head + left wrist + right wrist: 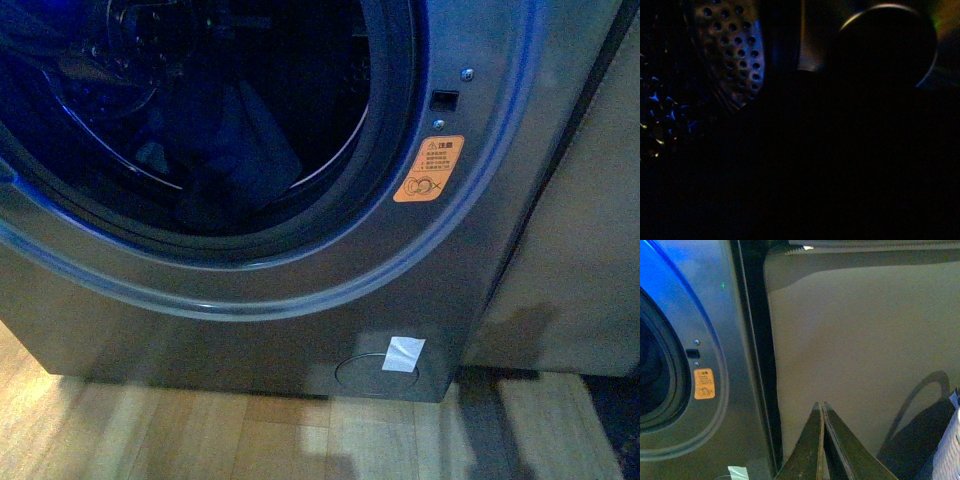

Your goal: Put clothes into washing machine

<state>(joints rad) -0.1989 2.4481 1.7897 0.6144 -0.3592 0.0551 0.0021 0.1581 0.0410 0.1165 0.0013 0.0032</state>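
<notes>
The dark grey washing machine [480,200] fills the front view, its round black-rimmed port [390,150] open. Dark navy clothes [240,150] lie inside the drum, low in the port. An orange warning sticker [428,168] sits right of the port. The left wrist view is mostly dark; only the perforated steel drum [737,55] and a dark round disc with a bright rim show, and the left gripper's jaws cannot be made out. My right gripper [821,407] is shut and empty, to the right of the machine [715,300], facing a beige panel [865,350]. The sticker also shows in the right wrist view [704,384].
A beige cabinet side [580,260] stands right of the machine. Wooden floor [200,430] runs in front. A white tape piece [403,353] sits on the round filter cover at the machine's base. A white ribbed thing [947,450] shows at the right wrist view's edge.
</notes>
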